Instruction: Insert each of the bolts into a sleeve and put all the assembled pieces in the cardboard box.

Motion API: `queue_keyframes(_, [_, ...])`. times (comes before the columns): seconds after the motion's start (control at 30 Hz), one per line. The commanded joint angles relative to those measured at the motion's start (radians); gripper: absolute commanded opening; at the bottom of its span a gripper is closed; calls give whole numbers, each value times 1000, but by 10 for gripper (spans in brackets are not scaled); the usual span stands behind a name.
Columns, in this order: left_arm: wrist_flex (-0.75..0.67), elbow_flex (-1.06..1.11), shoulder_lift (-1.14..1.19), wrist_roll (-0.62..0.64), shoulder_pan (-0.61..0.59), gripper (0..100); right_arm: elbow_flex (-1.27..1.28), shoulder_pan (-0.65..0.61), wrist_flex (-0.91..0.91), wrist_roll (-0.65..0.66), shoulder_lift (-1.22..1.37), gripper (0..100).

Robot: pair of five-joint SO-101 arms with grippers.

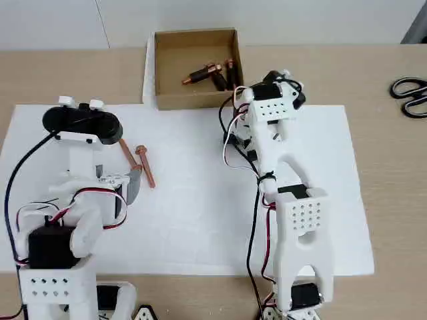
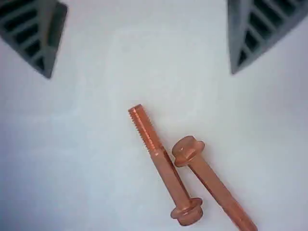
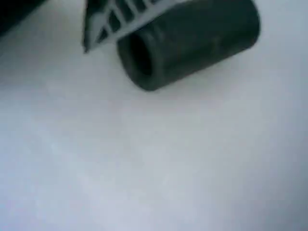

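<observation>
Bolts, copper-coloured, flange-headed [image 2: 161,163], two: side by side on white paper sheet [image 1: 200,200], near left gripper [image 2: 140,72], jaws spread wide. Black cylindrical sleeve [image 3: 187,41]: against right gripper [image 3: 120,21], grip cannot be told. Brown cardboard box [image 1: 150,67]: contains assembled pieces [image 1: 208,73].

You are close to a dark sleeve [image 3: 192,41], a short hollow cylinder lying on its side on a white sheet [image 3: 154,168]. Its round open end points toward about eight o'clock, and the bore inside is black. A ribbed grey part of the right gripper [image 3: 115,19] lies against the sleeve at its eleven o'clock side, overlapping its edge. A soft shadow sits under the sleeve at six o'clock. Farther out at ten o'clock is a dark blurred shape [image 3: 14,7]; what it is cannot be told.
</observation>
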Motion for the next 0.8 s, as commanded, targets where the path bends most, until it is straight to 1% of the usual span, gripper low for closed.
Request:
queue_keyframes(0.0, [-18, -4, -12, -8, -6, 226, -6, -8, -2, -6, -2, 241])
queue_keyframes(0.1, [-18, -4, -12, -8, -6, 226, -6, -7, 19, -6, -4, 240])
queue_keyframes(0.17, [-18, -4, -12, -8, -6, 226, -6, -10, 36, -5, -4, 212])
queue_keyframes(0.2, [-18, -4, -12, -8, -6, 226, -6, -10, 42, -5, -4, 180])
queue_keyframes(0.33, [-18, -4, -12, -8, -6, 226, -6, 2, 45, -3, -7, 0])
queue_keyframes(0.43, [-18, -4, -12, -8, -6, 226, -6, 7, 50, -2, -7, 29])
queue_keyframes(0.53, [-18, -4, -12, -8, -6, 226, -6, 10, 51, -2, -7, 4])
queue_keyframes(0.77, [-17, -7, -12, -8, -6, 226, -6, 31, 148, 8, -18, 4])
